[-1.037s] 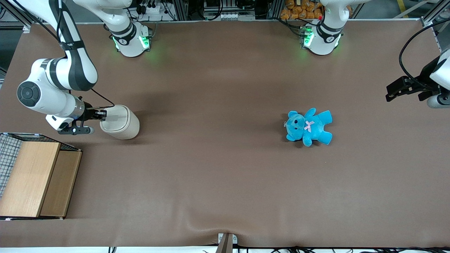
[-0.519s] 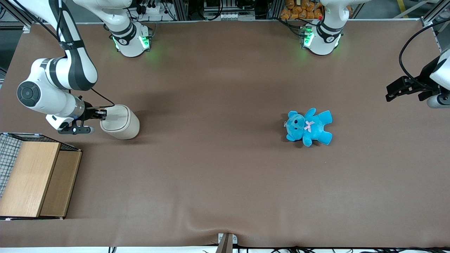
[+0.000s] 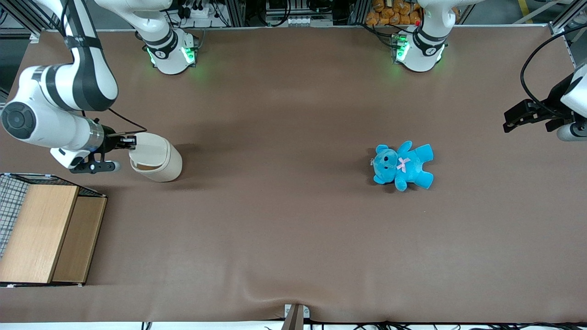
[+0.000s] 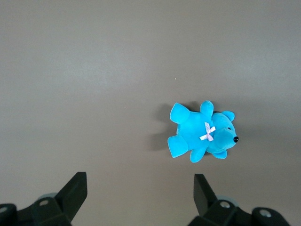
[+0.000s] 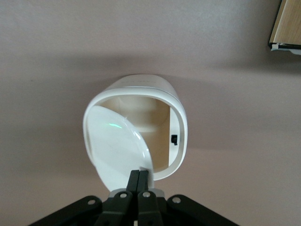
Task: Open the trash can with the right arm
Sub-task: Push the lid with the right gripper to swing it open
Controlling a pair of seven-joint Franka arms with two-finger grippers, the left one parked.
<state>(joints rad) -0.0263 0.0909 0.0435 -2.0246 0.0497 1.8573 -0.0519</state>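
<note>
Gripper (image 5: pixel 138 179) pinches the trash can's (image 3: pixel 160 162) lid (image 5: pixel 120 150) — raised, tan interior bare.

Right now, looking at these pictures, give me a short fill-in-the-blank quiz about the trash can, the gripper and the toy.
1. The gripper is shut on the edge of the trash can's ____.
2. The trash can shows a ____ inside under its raised lid.
3. The teddy bear toward the parked arm's end is ____ in colour.
4. The wooden box lies ____ the front camera than the trash can.

Missing words: lid; tan; blue; nearer to
</note>
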